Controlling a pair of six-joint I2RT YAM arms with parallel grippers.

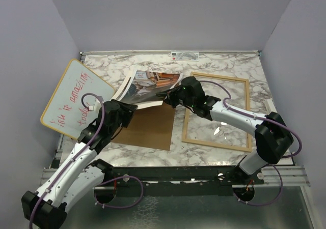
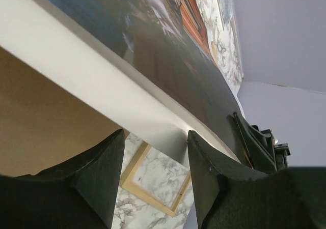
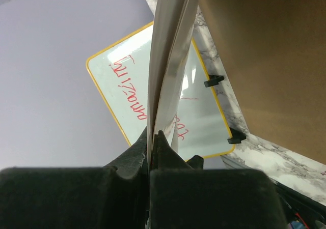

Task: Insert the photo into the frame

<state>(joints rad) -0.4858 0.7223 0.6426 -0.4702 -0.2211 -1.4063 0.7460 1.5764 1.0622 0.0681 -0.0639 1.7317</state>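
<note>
Above the middle of the marble table (image 1: pixel 219 63), the photo (image 1: pixel 150 84) hangs in the air, picture side up and bowed. The right gripper (image 1: pixel 170 97) is clenched on its edge at 4 o'clock (its wrist view shows the paper pinched flat between the fingertips). The left gripper (image 1: pixel 122 107) sits at the print's 8 o'clock corner, jaws parted; contact cannot be told. The frame (image 1: pixel 248 112) lies flat at 3 o'clock of the photo, the brown backing board (image 1: pixel 150 130) at 6 o'clock and the whiteboard (image 1: pixel 76 94) at 9 o'clock.

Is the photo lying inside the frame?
No, the right gripper holds the photo up left of the frame, whose pane shows only marble tabletop.
</note>
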